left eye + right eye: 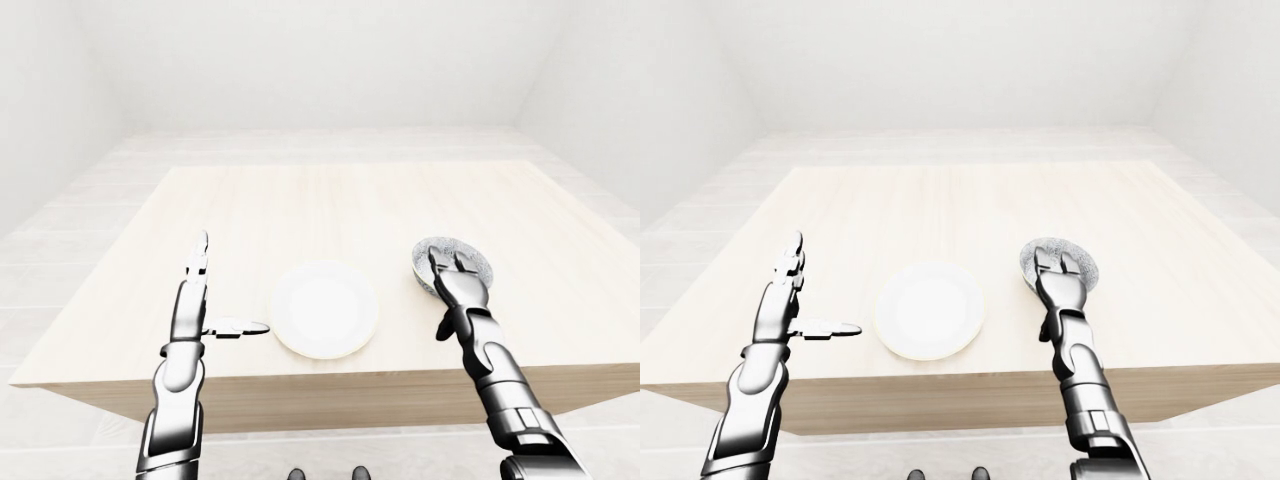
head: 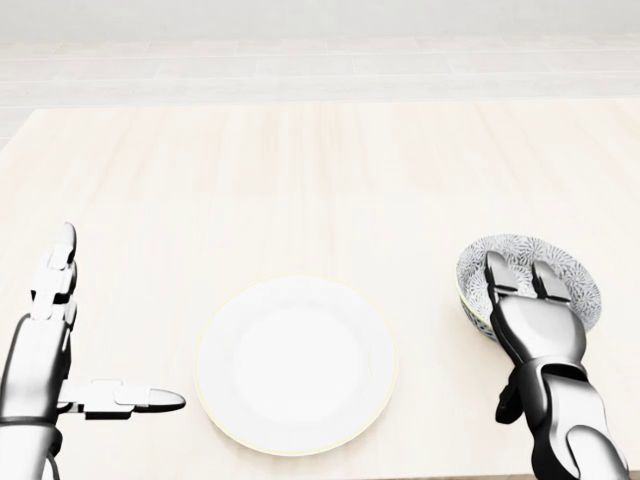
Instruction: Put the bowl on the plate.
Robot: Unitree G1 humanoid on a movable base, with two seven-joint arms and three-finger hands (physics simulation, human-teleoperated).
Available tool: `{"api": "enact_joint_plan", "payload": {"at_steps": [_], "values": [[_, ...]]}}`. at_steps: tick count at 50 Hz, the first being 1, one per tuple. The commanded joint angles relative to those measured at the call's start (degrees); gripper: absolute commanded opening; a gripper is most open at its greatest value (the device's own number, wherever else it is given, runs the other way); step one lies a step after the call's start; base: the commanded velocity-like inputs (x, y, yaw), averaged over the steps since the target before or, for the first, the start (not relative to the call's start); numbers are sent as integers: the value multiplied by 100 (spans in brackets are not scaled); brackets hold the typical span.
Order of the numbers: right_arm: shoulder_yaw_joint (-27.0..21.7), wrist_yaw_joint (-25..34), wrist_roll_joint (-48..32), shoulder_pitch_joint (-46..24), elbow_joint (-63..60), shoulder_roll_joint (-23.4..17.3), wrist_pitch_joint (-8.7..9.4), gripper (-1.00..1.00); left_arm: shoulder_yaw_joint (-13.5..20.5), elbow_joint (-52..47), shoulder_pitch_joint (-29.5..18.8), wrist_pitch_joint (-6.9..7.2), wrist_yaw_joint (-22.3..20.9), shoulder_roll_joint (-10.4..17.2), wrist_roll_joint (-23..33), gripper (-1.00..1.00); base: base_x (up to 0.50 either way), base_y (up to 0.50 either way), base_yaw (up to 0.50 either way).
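A white plate (image 2: 295, 360) lies on the wooden table (image 2: 300, 170), near the bottom edge of the head view. To its right stands a grey patterned bowl (image 2: 562, 262), apart from the plate. My right hand (image 2: 518, 300) reaches over the bowl's near rim. Two straight fingers (image 2: 497, 275) lie inside the bowl and the thumb hangs outside below the rim, so the hand is open and not closed round the bowl. My left hand (image 2: 100, 330) hovers left of the plate, open, with fingers pointing up the view and the thumb pointing toward the plate.
The table's near edge (image 1: 300, 375) runs just below the plate and both forearms cross it. Pale tiled floor (image 1: 330, 140) surrounds the table. Nothing else stands on the tabletop.
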Motion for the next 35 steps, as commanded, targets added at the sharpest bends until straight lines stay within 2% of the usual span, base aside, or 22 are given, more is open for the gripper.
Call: {"api": "enact_joint_plan", "payload": {"at_steps": [1, 23, 24, 25, 26, 27, 31, 35], "values": [[52, -113, 65, -44, 192, -16, 0, 100, -3, 4, 28, -33, 4, -1, 9, 100, 0, 0, 0], [73, -90, 52, 18, 144, -55, 0, 100, -15, -44, 44, -16, 4, -16, 34, 100, 0, 0, 0], [71, -83, 47, 31, 124, -56, 0, 78, -12, -51, 43, -10, 1, -16, 32, 100, 0, 0, 0], [68, -74, 43, 38, 112, -59, 0, 22, -12, -46, 40, -14, 5, -16, 36, 100, 0, 0, 0], [66, -66, 35, 42, 94, -65, 0, -17, -9, -52, 35, -1, -3, -15, 27, 100, 0, 0, 0], [59, -58, 33, 45, 75, -67, 0, -22, -7, -46, 27, 4, -5, -14, 23, 100, 0, 0, 0], [54, 15, 1, 96, -61, -67, 0, -19, -5, -53, 18, 20, -4, -14, 19, 100, 0, 0, 0], [32, 45, -21, 119, -128, -61, 0, -15, -20, -45, 51, -35, 13, -23, 39, 100, 0, 0, 0]]}}
